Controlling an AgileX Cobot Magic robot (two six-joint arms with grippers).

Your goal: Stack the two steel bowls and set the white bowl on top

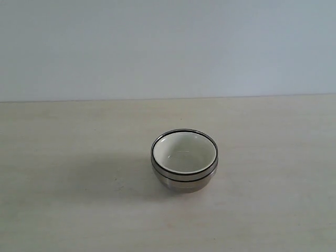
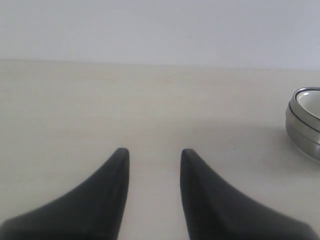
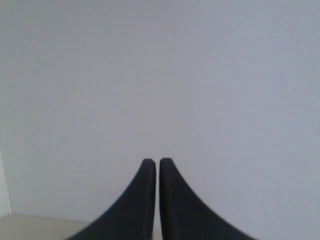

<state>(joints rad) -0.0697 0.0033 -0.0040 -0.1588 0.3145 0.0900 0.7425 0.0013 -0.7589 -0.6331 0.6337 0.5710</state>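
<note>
The two steel bowls stand nested in the middle of the table, and the white bowl sits inside them, its cream interior showing. In the left wrist view the steel bowls with the white bowl appear at the edge of the picture, well away from my left gripper, which is open over bare table with nothing between its fingers. My right gripper is shut on nothing and faces the pale wall. Neither gripper shows in the exterior view.
The light wooden table spreads around the stack on all sides. A plain pale wall rises behind the table's far edge.
</note>
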